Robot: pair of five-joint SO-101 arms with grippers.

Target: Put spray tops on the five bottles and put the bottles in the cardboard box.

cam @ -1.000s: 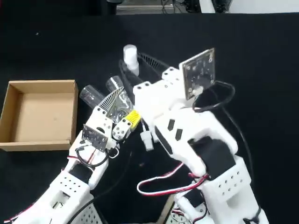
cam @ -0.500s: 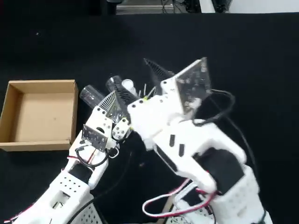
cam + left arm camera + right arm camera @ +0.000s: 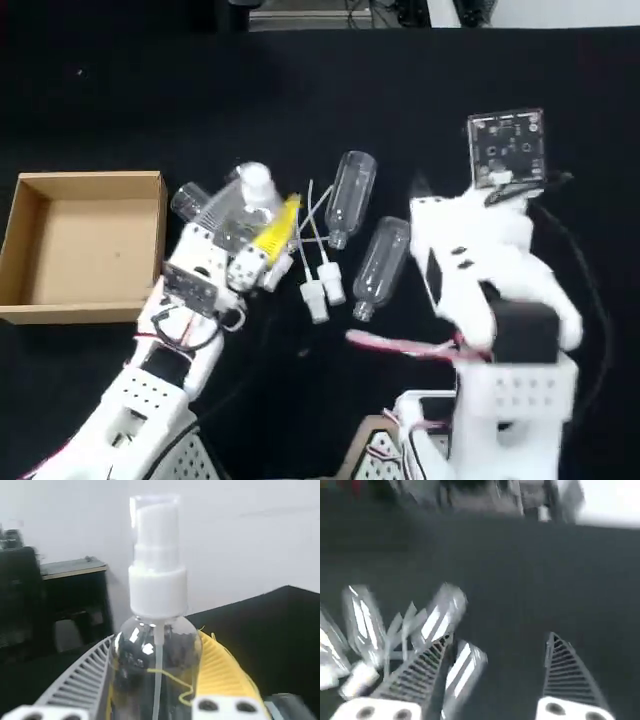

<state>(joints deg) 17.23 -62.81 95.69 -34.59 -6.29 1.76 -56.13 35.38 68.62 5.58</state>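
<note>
- The left gripper (image 3: pixel 252 215) has its fingers closed round a clear spray bottle (image 3: pixel 155 665), one grey finger and one yellow finger (image 3: pixel 220 672) pressing on opposite sides of the body.
- A white spray top (image 3: pixel 157 587) with a clear cap sits on that bottle's neck, and its dip tube runs down inside the bottle.
- In the high view the held bottle is just beside the cardboard box (image 3: pixel 85 290), off its right-hand wall and outside it.
- Another clear bottle (image 3: pixel 190 200) lies between the box and the left gripper, partly hidden by the gripper.
- Two uncapped bottles lie on the black worktop (image 3: pixel 560 110) between the arms: one (image 3: pixel 350 195) farther back, one (image 3: pixel 382 265) nearer the right arm (image 3: pixel 480 270).
- Two loose spray tops (image 3: pixel 322 292) with their tubes lie side by side on the worktop, between the left gripper and the two uncapped bottles.
- The right gripper (image 3: pixel 500 637) has its fingers spread wide with nothing between them, over bare worktop just beside the uncapped bottles.
</note>
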